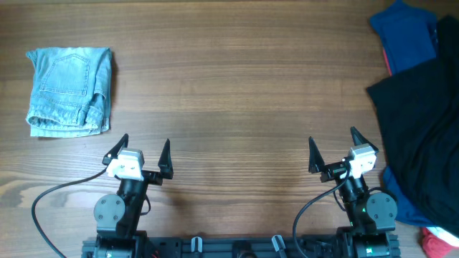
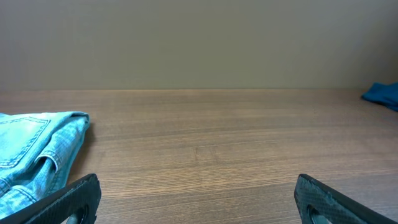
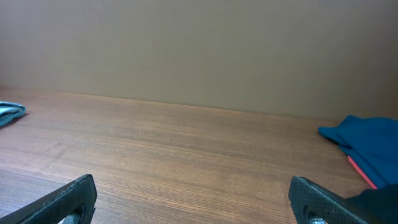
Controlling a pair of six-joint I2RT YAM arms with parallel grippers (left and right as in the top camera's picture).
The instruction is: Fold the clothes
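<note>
The black garment (image 1: pixel 423 136) lies crumpled at the right edge of the table, partly out of the overhead view, on top of other cloth. My right gripper (image 1: pixel 335 148) is open and empty just left of it, near the front edge; it also shows in the right wrist view (image 3: pixel 193 202), where a dark edge of the garment (image 3: pixel 387 194) sits at the far right. My left gripper (image 1: pixel 140 153) is open and empty at the front left; the left wrist view (image 2: pixel 196 199) shows bare wood between its fingers.
A folded light-blue denim piece (image 1: pixel 70 89) lies at the far left, also in the left wrist view (image 2: pixel 34 152). A royal-blue cloth (image 1: pixel 405 32) lies at the back right with a red edge (image 1: pixel 388 63); more blue and red cloth (image 1: pixel 434 240) pokes out below the black garment.
</note>
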